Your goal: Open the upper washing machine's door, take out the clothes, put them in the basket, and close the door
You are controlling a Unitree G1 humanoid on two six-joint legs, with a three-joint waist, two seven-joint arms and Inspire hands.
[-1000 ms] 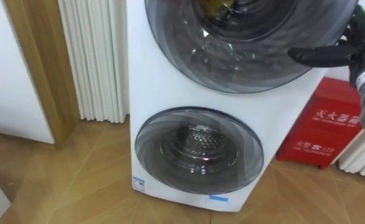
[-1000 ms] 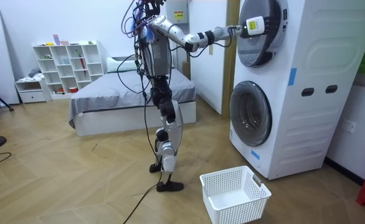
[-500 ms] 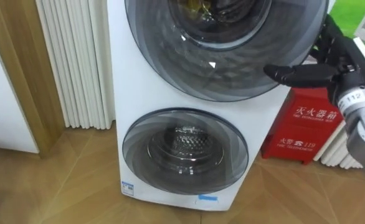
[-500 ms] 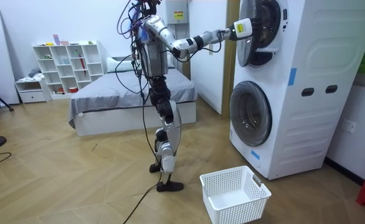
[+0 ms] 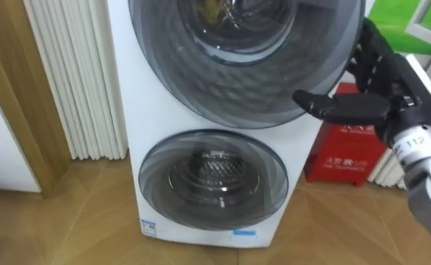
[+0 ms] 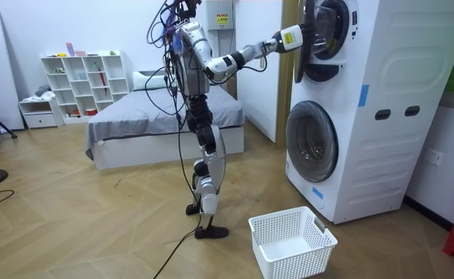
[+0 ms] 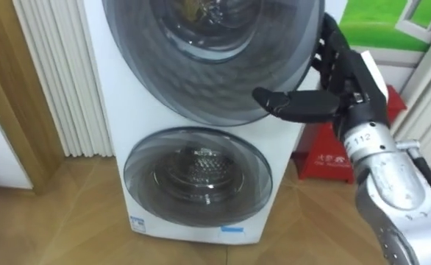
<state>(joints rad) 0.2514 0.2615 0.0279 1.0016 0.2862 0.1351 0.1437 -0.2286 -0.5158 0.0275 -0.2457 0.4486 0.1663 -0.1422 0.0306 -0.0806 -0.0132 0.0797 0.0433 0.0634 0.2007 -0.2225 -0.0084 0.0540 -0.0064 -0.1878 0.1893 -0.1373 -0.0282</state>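
Note:
A white stacked washing machine [image 6: 382, 108] stands in front of me, with a round dark glass door on each unit. My right hand [image 5: 377, 81] [image 7: 340, 81] grips the right edge of the upper door [image 5: 237, 66] [image 7: 201, 66], thumb across the front and fingers behind the rim. In the room view the hand [image 6: 289, 37] holds that door [image 6: 314, 39] swung partly out from the machine. Something yellowish [image 5: 212, 11] shows through its glass. The lower door [image 5: 212, 180] [image 6: 312, 139] is closed, with a bare metal drum behind it.
A white laundry basket [image 6: 293, 242] sits on the wooden floor in front of the machine, to my right. A red box [image 5: 348, 151] stands right of the machine. White slats [image 5: 76, 81] and a wooden frame [image 5: 9, 110] are on the left. A bed [image 6: 149, 116] lies behind me.
My right hand has drawn the upper door further out from the machine, toward me. The eye view has shifted, so the machine sits more to the left.

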